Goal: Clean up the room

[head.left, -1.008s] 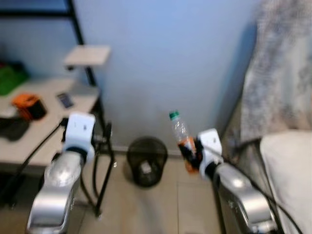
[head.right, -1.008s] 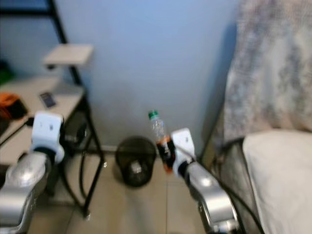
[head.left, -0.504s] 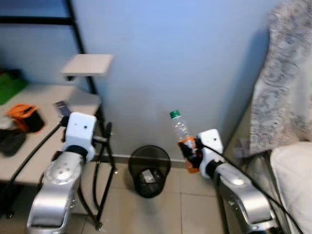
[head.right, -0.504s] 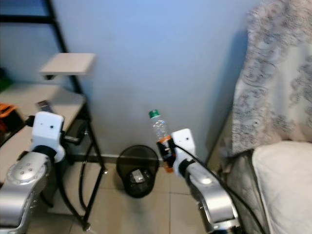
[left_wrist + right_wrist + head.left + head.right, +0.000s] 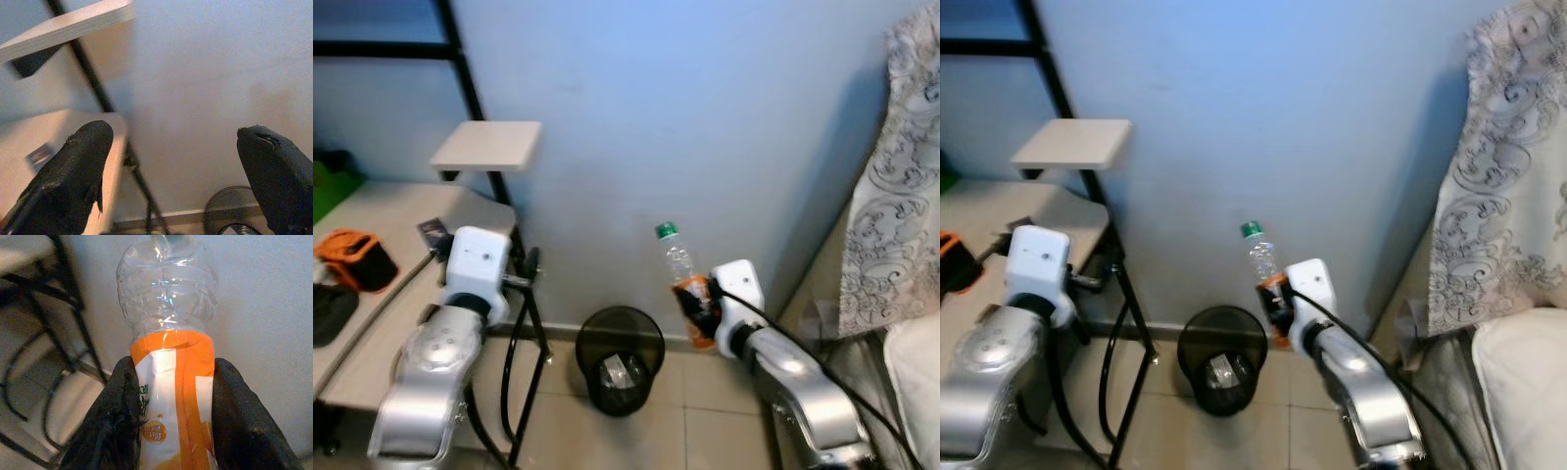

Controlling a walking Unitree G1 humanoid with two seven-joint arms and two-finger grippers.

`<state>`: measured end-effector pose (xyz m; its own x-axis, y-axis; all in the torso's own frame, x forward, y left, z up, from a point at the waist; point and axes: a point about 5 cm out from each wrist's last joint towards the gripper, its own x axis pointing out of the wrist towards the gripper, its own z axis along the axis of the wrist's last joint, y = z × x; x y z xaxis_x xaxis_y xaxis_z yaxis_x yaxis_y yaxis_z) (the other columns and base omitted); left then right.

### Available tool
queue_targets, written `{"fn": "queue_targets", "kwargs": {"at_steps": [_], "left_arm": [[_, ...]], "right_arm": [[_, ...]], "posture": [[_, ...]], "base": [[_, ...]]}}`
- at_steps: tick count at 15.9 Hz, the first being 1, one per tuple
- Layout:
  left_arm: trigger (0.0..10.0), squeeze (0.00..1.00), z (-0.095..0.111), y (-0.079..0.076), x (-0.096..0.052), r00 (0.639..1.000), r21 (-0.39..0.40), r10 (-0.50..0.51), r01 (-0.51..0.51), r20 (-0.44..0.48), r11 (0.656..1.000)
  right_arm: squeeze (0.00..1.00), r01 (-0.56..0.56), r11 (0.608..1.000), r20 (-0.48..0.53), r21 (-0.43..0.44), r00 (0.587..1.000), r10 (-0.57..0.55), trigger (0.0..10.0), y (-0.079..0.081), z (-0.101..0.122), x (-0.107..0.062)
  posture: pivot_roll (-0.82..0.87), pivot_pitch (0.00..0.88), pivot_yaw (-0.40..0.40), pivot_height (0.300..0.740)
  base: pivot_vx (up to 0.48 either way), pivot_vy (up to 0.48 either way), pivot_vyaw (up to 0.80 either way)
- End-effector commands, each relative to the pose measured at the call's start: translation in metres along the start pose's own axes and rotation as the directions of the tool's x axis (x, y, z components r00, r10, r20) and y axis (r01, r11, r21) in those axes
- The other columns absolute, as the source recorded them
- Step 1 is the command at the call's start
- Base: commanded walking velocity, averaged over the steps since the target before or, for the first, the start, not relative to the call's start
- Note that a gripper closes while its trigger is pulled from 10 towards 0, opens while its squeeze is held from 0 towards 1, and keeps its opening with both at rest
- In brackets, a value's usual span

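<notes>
Head camera, left eye: the right gripper [image 5: 698,305] is raised before the blue wall [image 5: 705,127], its black fingers clamped on the orange label of a clear plastic bottle [image 5: 686,284] with a green cap; the bottle stands nearly upright, tilted slightly. Below and to the robot's left of the bottle, a black mesh wastebasket [image 5: 620,359] stands on the tiled floor [image 5: 705,411] against the wall, with crumpled items inside. The left arm [image 5: 450,333] is held forward beside a black-framed desk [image 5: 460,211], which carries an orange-rimmed black container [image 5: 354,259] and a small dark card [image 5: 433,230]; a small shelf [image 5: 487,147] is mounted above it. A patterned curtain [image 5: 901,196] hangs at the robot's right. Right eye: same arrangement, with a white cushion [image 5: 1528,382] below the curtain. Left wrist camera: the left gripper [image 5: 181,166] has its two fingers spread wide apart, holding nothing, facing the wall, with the desk edge and the wastebasket rim beyond. Right wrist camera: both fingers [image 5: 117,416] press on either side of the bottle's label; the clear ribbed upper body looks empty.
</notes>
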<state>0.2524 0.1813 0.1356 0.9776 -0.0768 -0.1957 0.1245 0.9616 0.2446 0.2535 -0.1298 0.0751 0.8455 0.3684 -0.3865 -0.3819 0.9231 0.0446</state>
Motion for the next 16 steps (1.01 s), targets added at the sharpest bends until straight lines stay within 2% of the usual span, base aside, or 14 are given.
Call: {"fn": "queue_targets", "kwargs": {"at_steps": [1, 13, 14, 16], "left_arm": [[10.0, 0.0, 0.002, 0.006, -0.001, 1.0, 0.014, 0.016, -0.016, 0.005, 1.0], [10.0, 0.0, 0.0, 0.003, -0.001, 1.0, 0.017, -0.004, 0.004, -0.002, 1.0], [10.0, 0.0, -0.001, 0.0, -0.001, 1.0, 0.015, -0.026, 0.026, -0.011, 1.0], [10.0, 0.0, -0.003, -0.011, -0.005, 0.991, 0.032, -0.134, 0.135, -0.025, 0.99]], "right_arm": [[0.0, 0.003, 1.0, 0.02, 0.0, 1.0, -0.003, 10.0, 0.001, 0.007, 0.002], [0.0, -0.001, 1.0, 0.011, -0.01, 1.0, 0.001, 10.0, 0.001, 0.006, 0.002], [0.0, 0.001, 1.0, 0.002, 0.004, 1.0, -0.001, 10.0, 0.001, 0.005, 0.001], [0.0, -0.034, 0.999, -0.048, -0.024, 0.998, 0.033, 10.0, 0.0, -0.002, 0.003]], "posture": [[-0.07, 0.0, 0.033, 0.74], [-0.07, 0.0, 0.035, 0.74], [-0.07, 0.0, 0.038, 0.74], [-0.07, 0.0, 0.039, 0.74]], "base": [[0.322, 0.0, 0.0], [0.324, 0.0, 0.0], [0.322, 0.0, 0.0], [0.0, 0.0, 0.0]]}}
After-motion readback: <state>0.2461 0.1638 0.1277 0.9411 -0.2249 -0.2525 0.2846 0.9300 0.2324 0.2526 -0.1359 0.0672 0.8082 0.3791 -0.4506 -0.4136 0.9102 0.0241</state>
